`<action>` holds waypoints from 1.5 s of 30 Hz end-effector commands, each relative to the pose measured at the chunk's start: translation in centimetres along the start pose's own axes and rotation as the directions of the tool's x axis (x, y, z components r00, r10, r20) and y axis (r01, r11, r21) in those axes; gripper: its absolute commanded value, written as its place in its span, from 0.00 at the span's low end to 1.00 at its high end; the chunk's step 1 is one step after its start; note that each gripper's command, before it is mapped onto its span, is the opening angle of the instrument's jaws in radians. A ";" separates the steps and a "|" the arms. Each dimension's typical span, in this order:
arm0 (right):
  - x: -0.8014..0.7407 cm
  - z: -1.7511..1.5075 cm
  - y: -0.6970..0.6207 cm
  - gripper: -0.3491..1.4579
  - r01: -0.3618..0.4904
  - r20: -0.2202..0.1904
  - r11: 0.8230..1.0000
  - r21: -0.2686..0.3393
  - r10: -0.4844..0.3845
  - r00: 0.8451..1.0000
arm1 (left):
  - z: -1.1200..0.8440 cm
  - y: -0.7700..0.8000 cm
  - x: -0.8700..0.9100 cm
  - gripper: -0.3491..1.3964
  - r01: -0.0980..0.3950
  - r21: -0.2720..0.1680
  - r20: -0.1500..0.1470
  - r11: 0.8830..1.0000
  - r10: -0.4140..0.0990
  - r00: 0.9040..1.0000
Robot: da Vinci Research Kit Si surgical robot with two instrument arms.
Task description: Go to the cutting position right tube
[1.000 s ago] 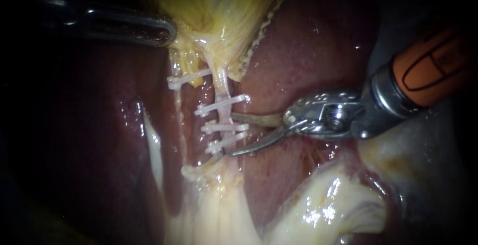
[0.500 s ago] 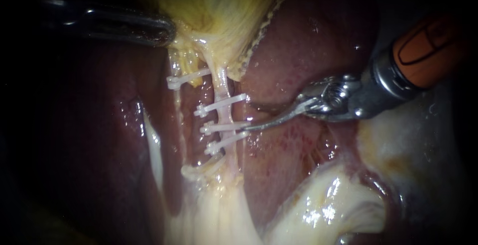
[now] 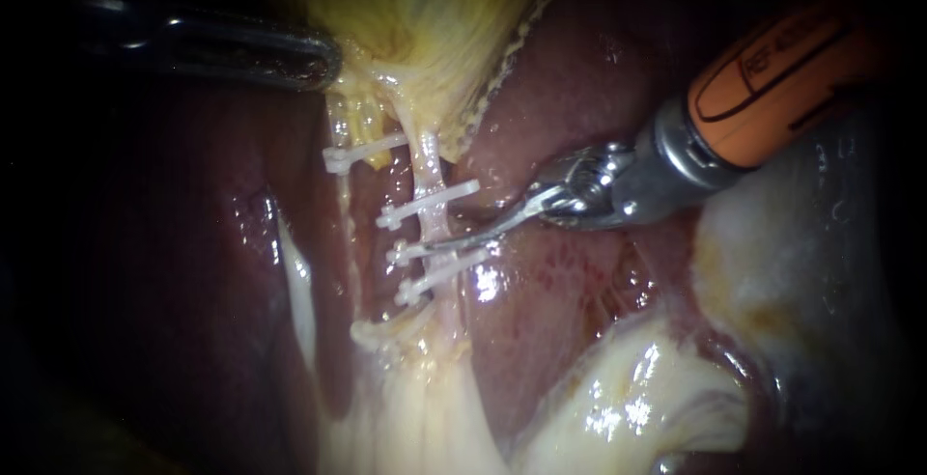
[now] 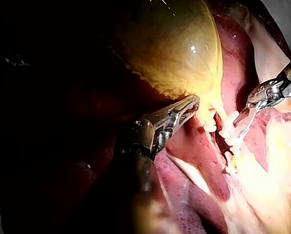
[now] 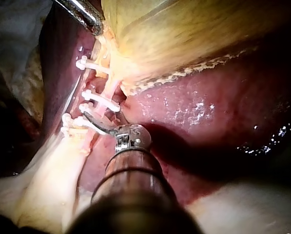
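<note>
Orange band (image 3: 772, 79) on the shaft of the right instrument (image 3: 436, 240), far right in the endoscope view: a dark printed outline encloses one line of small capital lettering with digits. No other writing, label or sign is legible.

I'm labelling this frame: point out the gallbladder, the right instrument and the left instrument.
gallbladder (image 3: 435, 2), endoscope view, yellow body.
right instrument (image 3: 439, 240), endoscope view, its tip.
left instrument (image 3: 323, 65), endoscope view, its tip.
</note>
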 end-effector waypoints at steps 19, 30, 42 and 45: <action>0.22 0.41 -0.07 0.99 0.182 -0.179 0.973 0.141 -0.156 0.971 | 0.02 0.00 0.00 0.00 0.001 -0.001 0.000 1.000 -0.001 1.000; 0.32 0.55 -0.38 0.98 0.332 -0.240 0.931 0.152 -0.291 0.926 | 0.03 -0.01 -0.01 0.00 0.001 -0.002 0.001 1.000 -0.001 1.000; 0.51 0.55 -0.56 0.99 0.399 -0.298 0.905 0.151 -0.343 0.891 | 0.04 0.00 -0.02 0.00 0.001 -0.002 0.001 1.000 -0.001 1.000; 0.52 0.54 -0.56 0.99 0.403 -0.300 0.904 0.147 -0.347 0.888 | 0.04 0.00 -0.02 0.00 0.001 -0.002 0.001 1.000 -0.001 1.000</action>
